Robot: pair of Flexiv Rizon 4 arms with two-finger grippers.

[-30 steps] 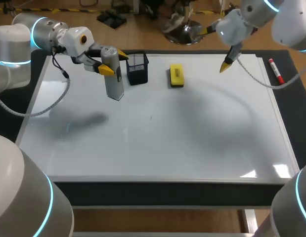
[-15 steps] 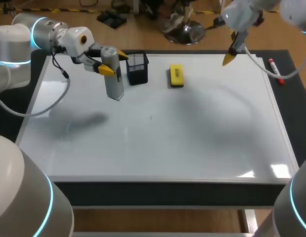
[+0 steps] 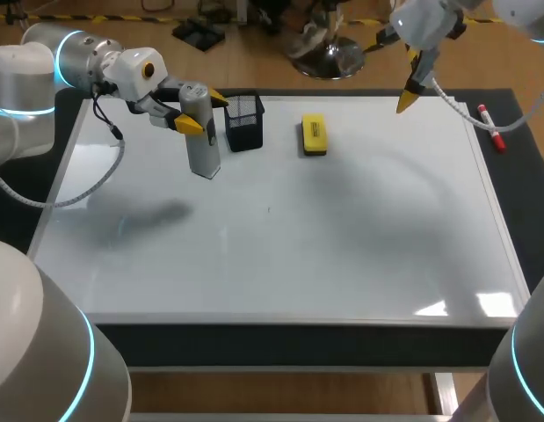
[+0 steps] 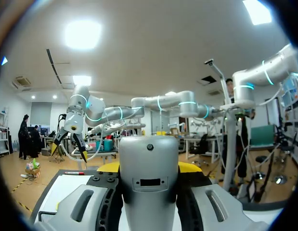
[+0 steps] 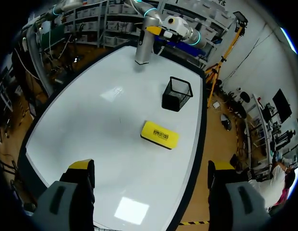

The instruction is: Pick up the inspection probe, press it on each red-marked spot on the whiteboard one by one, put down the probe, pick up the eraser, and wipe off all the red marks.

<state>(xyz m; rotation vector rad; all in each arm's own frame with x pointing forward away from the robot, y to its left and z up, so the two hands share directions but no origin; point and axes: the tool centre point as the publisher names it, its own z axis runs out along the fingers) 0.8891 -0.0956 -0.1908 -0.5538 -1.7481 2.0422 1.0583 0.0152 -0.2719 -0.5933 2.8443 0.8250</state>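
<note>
My left gripper [image 3: 196, 111] is shut on the top of the grey inspection probe [image 3: 202, 141], which stands nearly upright over the far left of the whiteboard [image 3: 280, 255]. In the left wrist view the probe [image 4: 149, 178] fills the space between the yellow fingertips [image 4: 108, 167]. The yellow eraser [image 3: 314, 134] lies flat at the far middle, seen too in the right wrist view as the eraser [image 5: 160, 135]. My right gripper [image 3: 395, 74] hangs open and empty above the board's far right edge, its fingers [image 5: 81, 166] spread wide. I see no red marks on the board.
A black mesh basket [image 3: 244, 121] stands between probe and eraser, close beside the probe. A red marker [image 3: 491, 127] lies on the dark mat off the board's far right side. Faint grey smudges [image 3: 157, 215] show on the left of the board.
My right gripper has risen and swung back toward the far right edge of the board. The left arm and the probe have stayed put.
</note>
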